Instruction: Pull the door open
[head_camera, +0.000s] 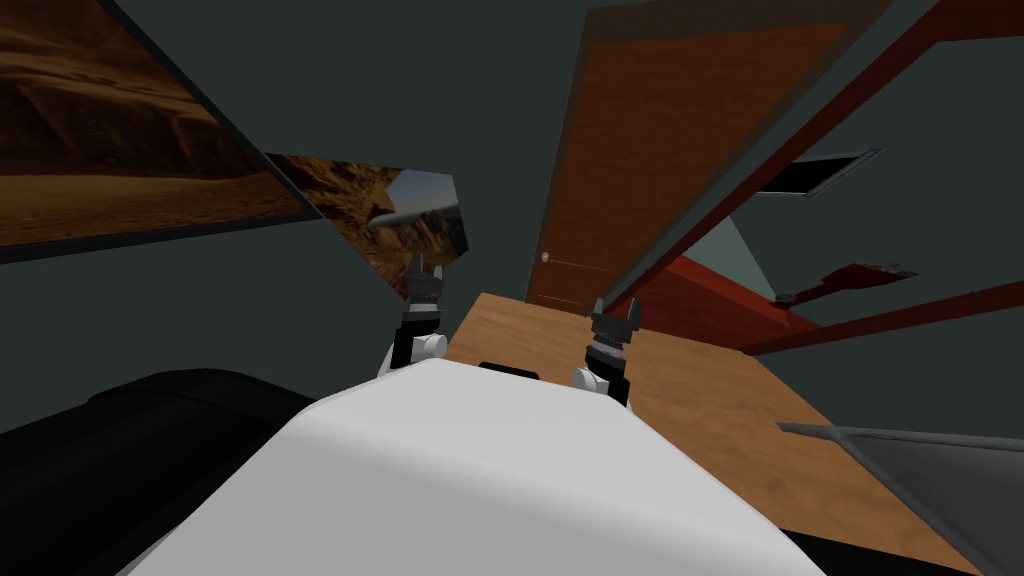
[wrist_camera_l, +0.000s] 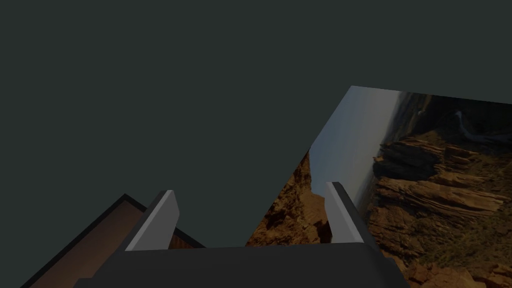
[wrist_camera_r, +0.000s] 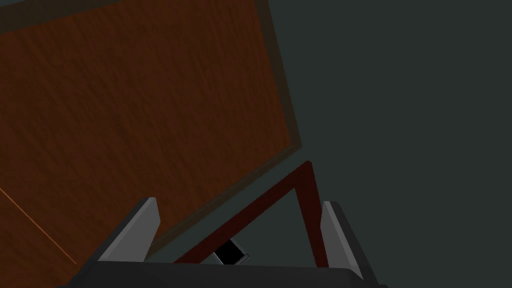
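A brown wooden door (head_camera: 680, 150) stands ahead of me in a dull olive frame, with a small pale knob (head_camera: 545, 258) low on its left edge. It looks shut. My right gripper (head_camera: 615, 312) is open and held short of the door's lower right part, apart from it. Its wrist view looks up the door panel (wrist_camera_r: 135, 110), with nothing between the fingers (wrist_camera_r: 142, 227). My left gripper (head_camera: 424, 268) is open too, raised left of the door in front of a dark wall.
A second doorway with a dark red frame (head_camera: 850, 90) opens to the right of the door. The floor (head_camera: 700, 400) is light wood. A dark couch-like shape (head_camera: 130, 440) lies at my left and a grey object (head_camera: 920, 470) at my right.
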